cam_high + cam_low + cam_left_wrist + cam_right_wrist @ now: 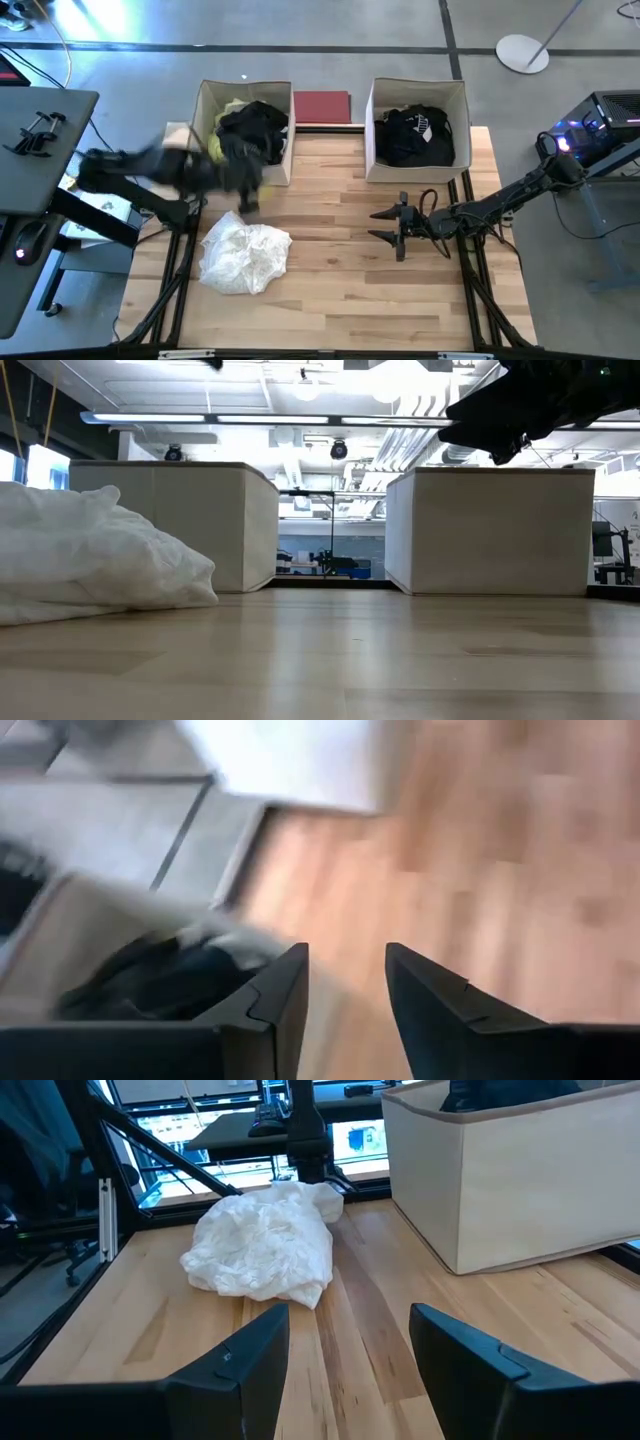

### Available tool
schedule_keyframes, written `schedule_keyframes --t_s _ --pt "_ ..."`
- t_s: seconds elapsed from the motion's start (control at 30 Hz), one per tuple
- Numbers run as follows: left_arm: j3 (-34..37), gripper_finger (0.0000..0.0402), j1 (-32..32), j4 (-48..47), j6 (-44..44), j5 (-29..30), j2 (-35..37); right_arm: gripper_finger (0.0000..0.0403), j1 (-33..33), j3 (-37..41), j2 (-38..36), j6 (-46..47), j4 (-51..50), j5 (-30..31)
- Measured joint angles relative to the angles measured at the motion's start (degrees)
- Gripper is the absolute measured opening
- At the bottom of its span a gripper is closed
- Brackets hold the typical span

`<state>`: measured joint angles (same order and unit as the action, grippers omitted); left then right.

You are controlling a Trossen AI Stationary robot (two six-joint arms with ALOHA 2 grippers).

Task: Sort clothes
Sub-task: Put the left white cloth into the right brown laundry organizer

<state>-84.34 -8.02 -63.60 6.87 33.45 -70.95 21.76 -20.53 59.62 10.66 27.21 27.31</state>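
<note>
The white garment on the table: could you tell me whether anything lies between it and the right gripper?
Nothing visible does. In the right wrist view the white garment lies straight ahead of the open right gripper with only bare table between them. The beige box stands off to one side of that line.

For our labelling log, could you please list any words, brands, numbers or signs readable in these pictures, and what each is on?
None can be read.
Black garment in the right box: a white print, too small to read.
White garment, left box, red board: no text shows.
</note>
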Motion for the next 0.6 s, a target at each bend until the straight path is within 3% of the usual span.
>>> schedule_keyframes --t_s 0.13,0.27,0.47,0.6 --pt "3.08 0.0106 -13.73 -0.70 10.32 5.05 -3.08 0.0197 0.00 0.00 0.01 0.02 0.02 0.00" --pt "6.29 0.0096 -22.69 -2.82 24.51 2.43 -7.14 0.0197 0.00 0.00 0.02 0.02 0.26 0.00" --pt "13.70 0.0094 -29.99 -4.68 44.98 -1.39 -12.86 0.0197 -0.01 0.00 0.02 -0.43 0.26 0.00" --pt "21.83 0.0097 -30.66 -3.48 59.75 -2.63 -14.34 0.0197 -0.01 0.00 0.01 -0.62 0.26 0.00"
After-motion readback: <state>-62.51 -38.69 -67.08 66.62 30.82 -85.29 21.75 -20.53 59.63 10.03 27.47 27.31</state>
